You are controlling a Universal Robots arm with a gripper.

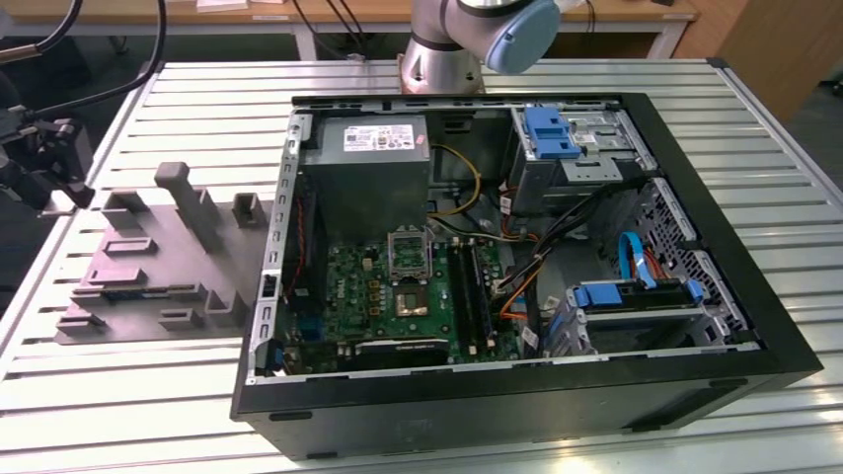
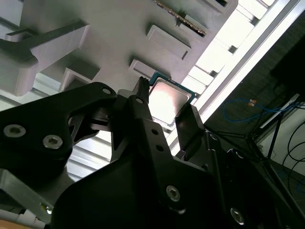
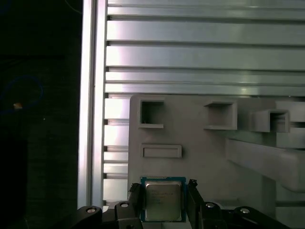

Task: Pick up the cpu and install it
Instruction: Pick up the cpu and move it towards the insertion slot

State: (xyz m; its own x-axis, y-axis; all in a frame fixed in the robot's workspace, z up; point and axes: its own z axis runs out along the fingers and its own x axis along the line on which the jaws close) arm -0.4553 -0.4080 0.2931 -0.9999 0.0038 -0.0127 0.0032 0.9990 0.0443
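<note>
The cpu (image 3: pixel 163 201), a small square chip with a silvery top and blue-green rim, sits between my two black fingers (image 3: pixel 193 196) in both wrist views. The fingers press its opposite edges, so my gripper (image 3: pixel 163 192) is shut on it. In the second wrist view the cpu (image 2: pixel 167 98) hangs in my gripper (image 2: pixel 167 109) over the grey moulded tray (image 2: pixel 119 28). The exterior view places my gripper (image 1: pixel 53 183) at its far left, above the tray's (image 1: pixel 145 267) outer end. The green circuit board's socket (image 1: pixel 410 296) lies inside the open computer case.
The black computer case (image 1: pixel 527 385) lies open on the slatted aluminium table (image 1: pixel 791 197), to the exterior view's right of the tray. Cables, drive bays and a power supply (image 1: pixel 375 148) crowd its inside. Raised blocks (image 1: pixel 185 202) stand on the tray. The table's edge (image 3: pixel 93 119) runs close beside my gripper.
</note>
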